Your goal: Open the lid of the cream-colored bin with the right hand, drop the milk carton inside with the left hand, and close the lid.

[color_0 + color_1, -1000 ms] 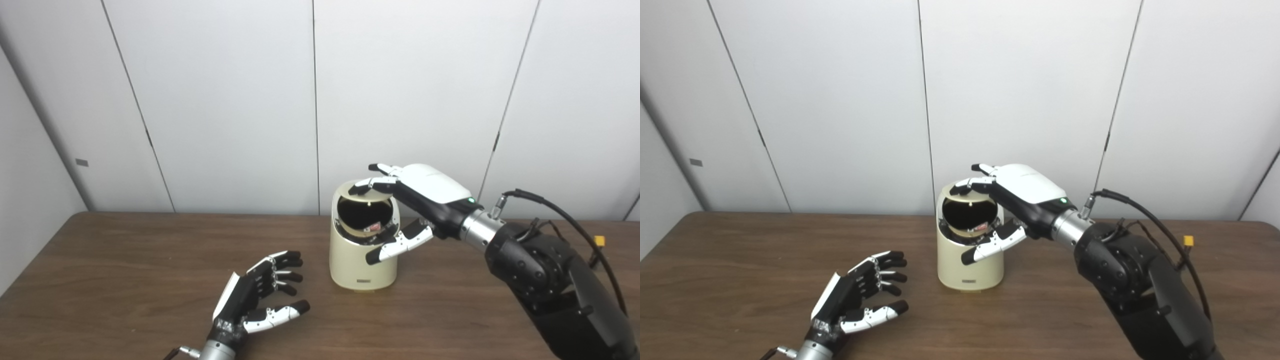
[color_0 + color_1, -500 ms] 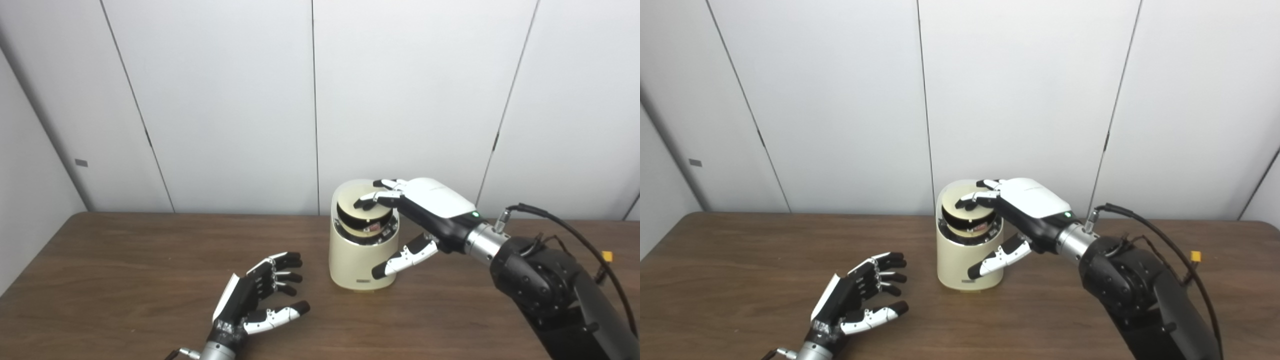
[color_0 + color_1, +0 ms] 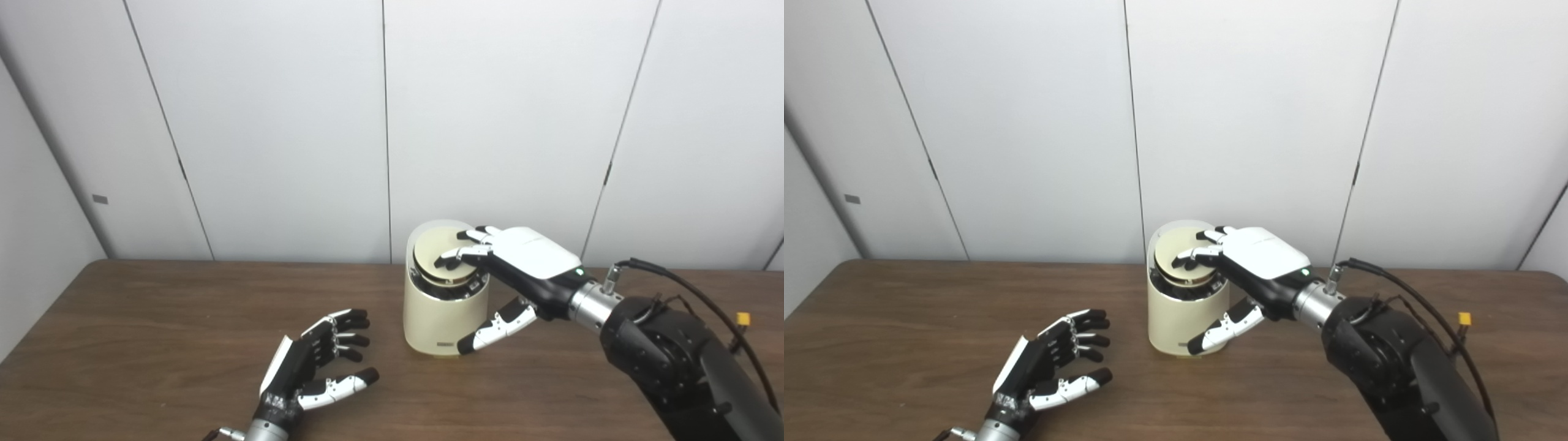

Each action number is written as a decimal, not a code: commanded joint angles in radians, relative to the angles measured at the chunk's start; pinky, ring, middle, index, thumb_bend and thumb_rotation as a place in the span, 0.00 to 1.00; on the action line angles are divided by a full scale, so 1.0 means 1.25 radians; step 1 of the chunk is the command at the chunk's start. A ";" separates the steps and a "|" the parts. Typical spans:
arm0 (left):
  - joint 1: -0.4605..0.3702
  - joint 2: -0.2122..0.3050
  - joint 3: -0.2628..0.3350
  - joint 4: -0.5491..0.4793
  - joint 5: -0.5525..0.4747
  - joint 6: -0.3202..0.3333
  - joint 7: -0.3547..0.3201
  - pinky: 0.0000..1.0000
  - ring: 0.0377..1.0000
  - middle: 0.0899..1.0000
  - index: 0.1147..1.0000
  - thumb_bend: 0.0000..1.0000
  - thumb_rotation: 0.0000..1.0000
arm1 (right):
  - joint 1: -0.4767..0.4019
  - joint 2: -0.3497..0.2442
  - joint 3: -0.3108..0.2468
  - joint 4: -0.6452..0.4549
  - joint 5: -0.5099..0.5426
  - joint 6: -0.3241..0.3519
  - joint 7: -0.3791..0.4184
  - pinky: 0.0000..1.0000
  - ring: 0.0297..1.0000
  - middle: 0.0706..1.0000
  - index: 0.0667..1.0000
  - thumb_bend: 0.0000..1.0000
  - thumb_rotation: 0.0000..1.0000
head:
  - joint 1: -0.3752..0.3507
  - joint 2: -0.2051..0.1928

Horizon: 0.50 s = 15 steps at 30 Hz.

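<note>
Cream-coloured cylindrical plastic bin [image 3: 444, 312], upright on brown wooden tabletop [image 3: 153, 318]: round hinged lid [image 3: 436, 260], judged light, stiff and smooth, beneath right hand [image 3: 520, 269] fingers [image 3: 456, 260] spread flat on it; press near fingertip-side edge; left hand [image 3: 312, 367] apart, empty.

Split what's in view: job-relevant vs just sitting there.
Job:
cream-colored bin
lid, nearly down
right hand, fingers on lid
left hand, open, empty
milk carton: not visible

Bystanders:
table
yellow connector
</note>
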<state>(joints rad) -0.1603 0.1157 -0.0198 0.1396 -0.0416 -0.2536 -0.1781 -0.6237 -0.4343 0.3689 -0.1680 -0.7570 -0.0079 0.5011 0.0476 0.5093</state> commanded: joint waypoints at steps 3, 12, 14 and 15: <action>0.007 -0.002 -0.002 -0.009 -0.006 -0.002 0.002 0.61 0.68 0.75 0.78 0.73 0.13 | -0.032 -0.015 0.011 -0.007 -0.056 -0.019 0.007 1.00 0.96 0.74 0.77 0.81 0.58 | 0.001 0.001; 0.011 -0.001 -0.003 -0.019 -0.008 0.008 0.000 0.61 0.68 0.75 0.78 0.73 0.12 | -0.038 -0.016 0.028 -0.012 -0.087 -0.021 0.055 1.00 0.97 0.73 0.77 0.82 0.55 | 0.005 0.006; 0.011 0.000 -0.003 -0.017 -0.007 0.006 0.000 0.61 0.69 0.76 0.78 0.73 0.12 | -0.044 -0.020 0.037 -0.013 -0.098 -0.016 0.083 1.00 0.97 0.74 0.77 0.81 0.57 | 0.005 0.006; 0.010 0.001 -0.003 -0.016 -0.006 0.003 0.000 0.61 0.69 0.76 0.78 0.72 0.12 | -0.046 -0.021 0.039 -0.014 -0.100 -0.014 0.095 1.00 0.96 0.75 0.78 0.80 0.59 | 0.005 0.006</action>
<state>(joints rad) -0.1562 0.1166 -0.0210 0.1342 -0.0433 -0.2335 -0.1782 -0.6553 -0.4355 0.4068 -0.1784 -0.8675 -0.0297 0.5620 0.0522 0.5154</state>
